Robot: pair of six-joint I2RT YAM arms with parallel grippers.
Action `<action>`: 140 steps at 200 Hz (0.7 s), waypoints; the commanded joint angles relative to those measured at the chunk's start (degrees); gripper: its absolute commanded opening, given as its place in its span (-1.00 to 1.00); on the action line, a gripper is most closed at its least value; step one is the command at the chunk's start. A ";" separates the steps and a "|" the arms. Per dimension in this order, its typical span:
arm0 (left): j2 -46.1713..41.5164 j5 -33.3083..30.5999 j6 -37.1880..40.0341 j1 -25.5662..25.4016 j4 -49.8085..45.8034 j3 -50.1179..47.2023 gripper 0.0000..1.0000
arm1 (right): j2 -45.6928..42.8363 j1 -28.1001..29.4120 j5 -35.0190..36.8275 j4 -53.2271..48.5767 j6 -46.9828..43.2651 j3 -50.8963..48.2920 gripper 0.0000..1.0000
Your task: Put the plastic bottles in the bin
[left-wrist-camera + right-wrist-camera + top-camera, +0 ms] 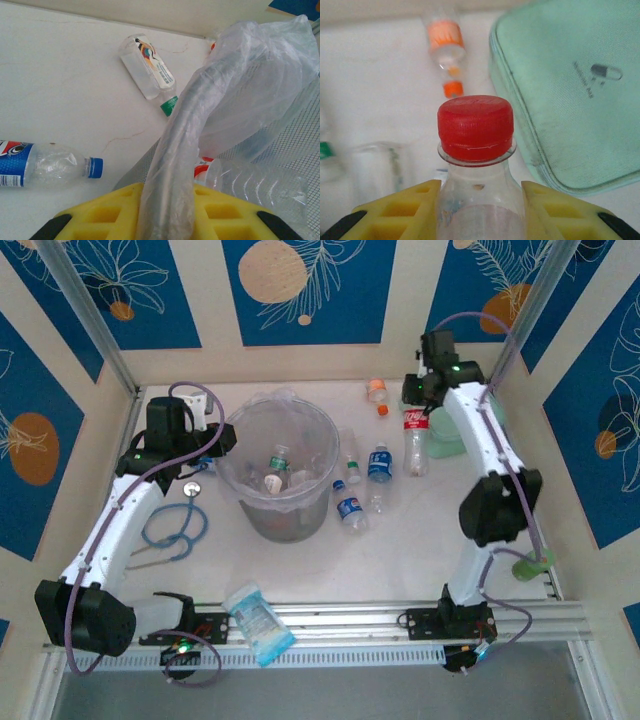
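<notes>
Clamping the bin [300, 522] rim, liner [260, 75] and all, with the left fingers [107, 212]. Pinching the red-capped bottle [476, 125] below its neck between the right fingers [405, 206], lifted off the table [400, 565] beside the mint case [570, 90]. Spotting bottles [278, 465] inside the bin and on the table right of it, an orange bottle [446, 42] just beyond the red cap.

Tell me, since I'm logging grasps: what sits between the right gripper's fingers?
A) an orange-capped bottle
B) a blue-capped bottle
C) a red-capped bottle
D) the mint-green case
C: the right wrist view shows the red-capped bottle between the yellow fingers of the right gripper, with the orange-capped bottle lying farther off beside the mint-green case.
</notes>
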 commanded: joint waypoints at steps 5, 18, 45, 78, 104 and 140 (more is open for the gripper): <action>0.14 -1.82 1.54 0.88 -1.36 -1.03 -0.50 | -10.28 -0.78 -11.71 6.78 4.45 -5.12 -0.97; 0.33 -1.58 1.52 0.88 -1.36 -1.01 -0.50 | -14.11 -1.10 -16.17 8.96 6.70 -5.30 -1.00; 0.44 -1.29 1.40 0.88 -1.36 -1.05 -0.50 | -20.55 -1.31 -24.41 12.68 12.08 -4.27 -1.00; 0.34 -1.55 1.42 0.88 -1.34 -1.05 -0.51 | -28.92 0.29 -37.48 32.13 22.74 -12.94 -1.00; 0.25 -2.09 1.69 0.85 -1.54 -1.06 -0.51 | -29.83 5.95 -40.39 39.93 23.83 -13.96 -1.00; 0.15 -1.93 1.53 0.85 -1.45 -1.05 -0.51 | -26.91 16.48 -40.53 43.30 17.84 -13.39 -1.00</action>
